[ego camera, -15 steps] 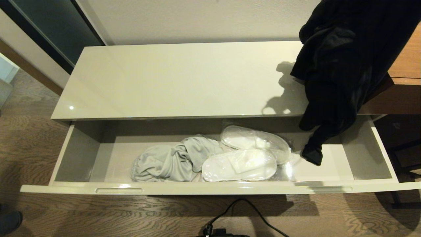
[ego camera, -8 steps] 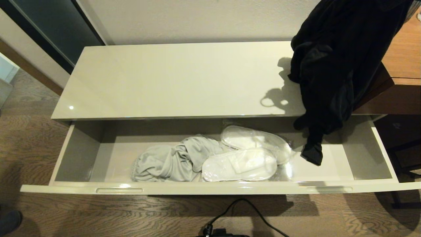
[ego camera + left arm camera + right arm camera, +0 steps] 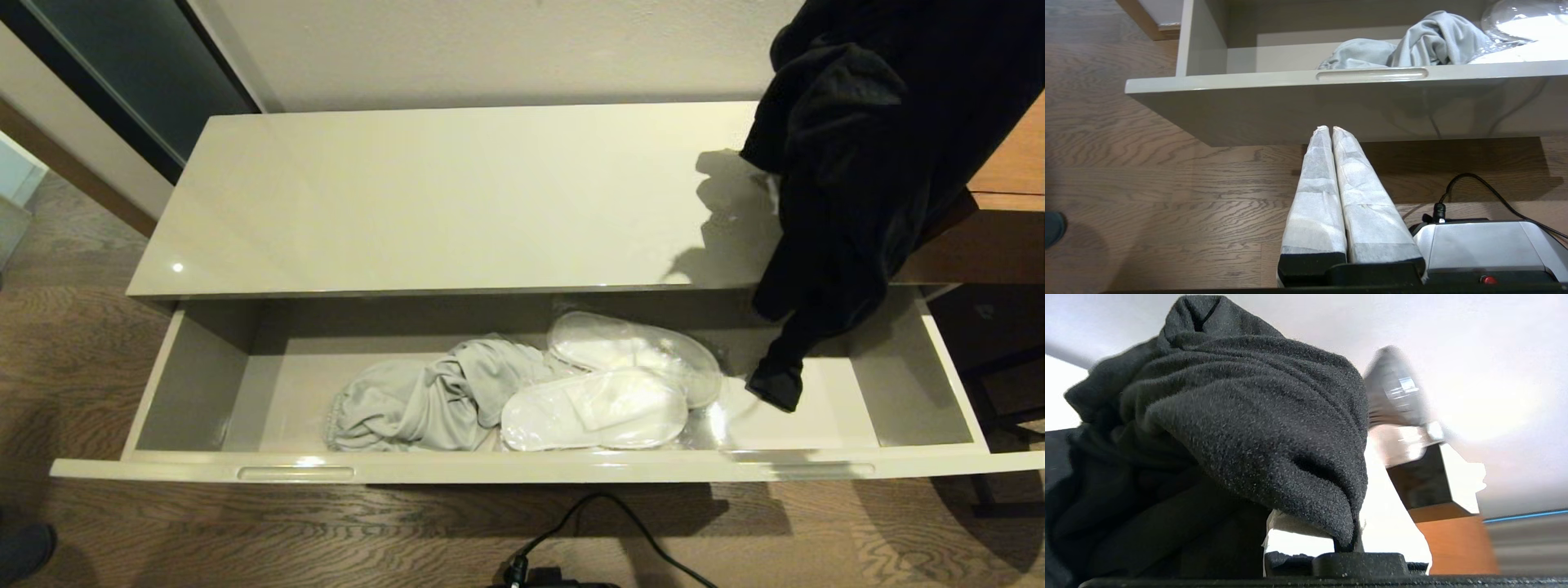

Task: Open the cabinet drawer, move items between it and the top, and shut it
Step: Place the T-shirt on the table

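While clamped in the right end effector [image 3: 1347,543], the black garment [image 3: 849,163] is hung at 2 o'clock above the top [image 3: 457,196], its tail dangling into the cabinet drawer [image 3: 522,467]. Soft, limp, light cloth is judged; a bunched fold is best gripped. The left end effector [image 3: 1331,130], fingers together, is parked low.

Even indoor light; glare on the top [image 3: 424,196]; right wrist background seems blurred.

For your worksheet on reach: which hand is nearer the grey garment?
Left. The left hand is low before the drawer front, below the grey garment. The right hand holds the black garment high, rightward.
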Motion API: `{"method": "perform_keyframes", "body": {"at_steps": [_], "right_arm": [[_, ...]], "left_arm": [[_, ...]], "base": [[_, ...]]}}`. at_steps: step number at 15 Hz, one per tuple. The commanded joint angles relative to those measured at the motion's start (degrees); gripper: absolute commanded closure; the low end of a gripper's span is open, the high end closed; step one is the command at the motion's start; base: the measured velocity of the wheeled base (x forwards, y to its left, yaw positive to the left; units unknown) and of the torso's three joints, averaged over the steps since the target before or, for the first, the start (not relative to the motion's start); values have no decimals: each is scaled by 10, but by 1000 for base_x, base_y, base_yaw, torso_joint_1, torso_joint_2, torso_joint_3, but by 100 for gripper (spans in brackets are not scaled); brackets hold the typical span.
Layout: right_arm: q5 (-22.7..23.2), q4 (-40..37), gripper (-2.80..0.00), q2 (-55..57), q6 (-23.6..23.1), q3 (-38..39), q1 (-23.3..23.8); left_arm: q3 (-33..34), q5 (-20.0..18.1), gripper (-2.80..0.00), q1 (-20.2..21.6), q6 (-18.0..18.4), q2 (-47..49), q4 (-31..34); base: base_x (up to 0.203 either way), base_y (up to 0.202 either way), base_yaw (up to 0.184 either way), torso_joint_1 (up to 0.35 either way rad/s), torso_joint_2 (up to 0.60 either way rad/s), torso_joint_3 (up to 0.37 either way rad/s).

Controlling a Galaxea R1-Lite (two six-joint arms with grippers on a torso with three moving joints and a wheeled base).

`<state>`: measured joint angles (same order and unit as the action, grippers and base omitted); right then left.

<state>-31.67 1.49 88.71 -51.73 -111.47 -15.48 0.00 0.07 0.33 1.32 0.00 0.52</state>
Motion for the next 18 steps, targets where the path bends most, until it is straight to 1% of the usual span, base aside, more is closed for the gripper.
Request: {"method": "perform_keyframes", "body": {"at_steps": [1,4,8,10,11,14,15,16,18], "right_arm": [[-1,-5,0,-49,-17,0,-12],[0,-23,0,-75,-32,-1,-25],[-4,-18,0,-91,-54,-1,-64],[-6,-17,0,-95,-68,-1,-100],[-7,-17,0,-97,-72,-1,-104],[-7,-20,0,-99,-86,0,-160],[-10,-20,0,-98,-93,0,-182],[-22,-25,0,-96,-98,1,-193],[-35,-22,0,-68,-103,2,-184]], "left_arm": [[0,0,0,0,0,1,0],[0,0,0,0,0,1,0],[0,-1,0,0,0,1,0],[0,0,0,0,0,1,0],[0,-1,0,0,0,1,0],[0,0,0,0,1,1,0],[0,0,0,0,0,1,0],[0,0,0,0,0,1,0],[0,0,0,0,0,1,0]], "base": [[0,0,0,0,0,0],[0,0,0,0,0,0],[0,0,0,0,0,0],[0,0,0,0,0,0],[0,0,0,0,0,0],[0,0,0,0,0,0],[0,0,0,0,0,0],[0,0,0,0,0,0],[0,0,0,0,0,0]]}}
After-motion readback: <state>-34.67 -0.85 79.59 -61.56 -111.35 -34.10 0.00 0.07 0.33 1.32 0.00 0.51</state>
